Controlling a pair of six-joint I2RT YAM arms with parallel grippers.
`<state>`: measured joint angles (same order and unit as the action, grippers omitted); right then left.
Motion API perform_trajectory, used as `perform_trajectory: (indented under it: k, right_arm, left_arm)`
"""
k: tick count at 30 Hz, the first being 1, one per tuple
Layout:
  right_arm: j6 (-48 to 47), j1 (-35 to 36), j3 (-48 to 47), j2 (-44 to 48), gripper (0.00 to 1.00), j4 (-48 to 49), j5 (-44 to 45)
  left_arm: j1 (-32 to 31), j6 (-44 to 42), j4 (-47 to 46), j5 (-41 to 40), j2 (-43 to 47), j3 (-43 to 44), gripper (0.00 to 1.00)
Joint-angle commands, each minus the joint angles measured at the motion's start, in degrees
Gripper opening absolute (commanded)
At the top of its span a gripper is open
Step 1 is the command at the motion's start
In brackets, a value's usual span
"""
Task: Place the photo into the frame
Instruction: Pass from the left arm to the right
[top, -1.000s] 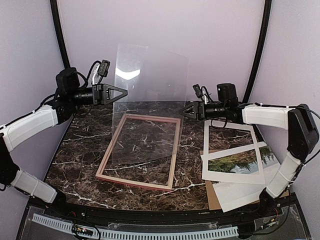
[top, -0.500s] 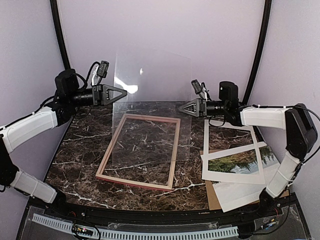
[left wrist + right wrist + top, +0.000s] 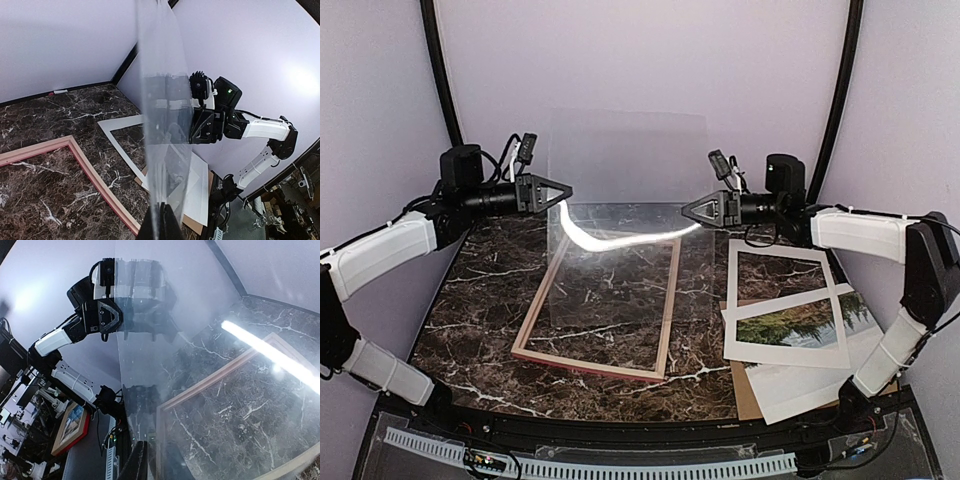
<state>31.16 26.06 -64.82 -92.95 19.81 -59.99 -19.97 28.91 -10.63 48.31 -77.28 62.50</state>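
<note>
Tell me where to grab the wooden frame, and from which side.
Take the frame by its near short rail, coming straight down with the jaws astride it. It lies flat on the table, its rails are thin, and the clear sheet hangs over its far part, probably blocking that end.

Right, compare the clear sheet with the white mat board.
The clear sheet is see-through and unbroken; the white mat board is opaque with a window cut out. The sheet hangs between the left gripper and right gripper; the mat lies over the photo. Both are thin rectangles.
</note>
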Motion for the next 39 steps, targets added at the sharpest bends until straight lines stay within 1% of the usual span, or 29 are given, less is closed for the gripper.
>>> perform_trajectory:
  k: [1, 3, 10, 15, 25, 30, 35, 37, 38, 39]
  right_arm:
    - [-1.41, -0.18, -2.33, 0.93, 0.10, -2.27, 1.32]
    - [-1.42, -0.15, -2.33, 0.89, 0.09, -2.49, 1.58]
    - [-1.14, -0.43, -2.24, 0.93, 0.09, -2.37, 1.64]
    - [-0.69, -0.79, -2.16, 0.96, 0.08, -1.94, 1.65]
    - [2.51, -1.37, -1.72, 0.84, 0.07, 1.95, 1.49]
    - [4.24, -1.37, -1.63, 0.10, 0.00, 3.88, 1.28]
    - [4.54, -1.41, -1.60, 0.21, 0.00, 3.82, 2.15]
    - [4.26, -1.58, -2.26, 0.16, 0.00, 1.69, 3.29]
    - [4.04, -1.78, -2.77, 0.14, 0.00, 0.39, 3.82]
    - [3.93, -1.91, -3.25, 0.09, 0.00, -0.98, 4.24]
  left_arm:
    - [0.37, -1.56, 2.32, -3.29, 0.21, 1.30, 0.00]
    - [0.37, -1.43, 2.37, -3.61, 0.18, 1.06, 0.00]
    - [0.37, -0.99, 2.45, -4.84, 0.11, 0.16, 0.00]
    - [0.37, -0.66, 2.70, -5.65, 0.15, -0.23, 0.00]
    - [0.37, 0.98, 2.54, -6.56, 0.60, -1.61, 0.00]
    - [0.37, 3.20, 0.56, -6.62, 0.66, -2.66, 0.00]
    - [0.37, 5.77, -2.01, -5.77, 0.40, -3.98, 0.00]
    - [0.37, 5.98, -2.96, -5.13, 0.30, -4.40, 0.00]
    - [0.37, 5.63, -3.15, -4.60, 0.35, -4.69, 0.01]
    - [0.37, 5.20, -3.01, -4.53, 0.41, -4.77, 0.09]
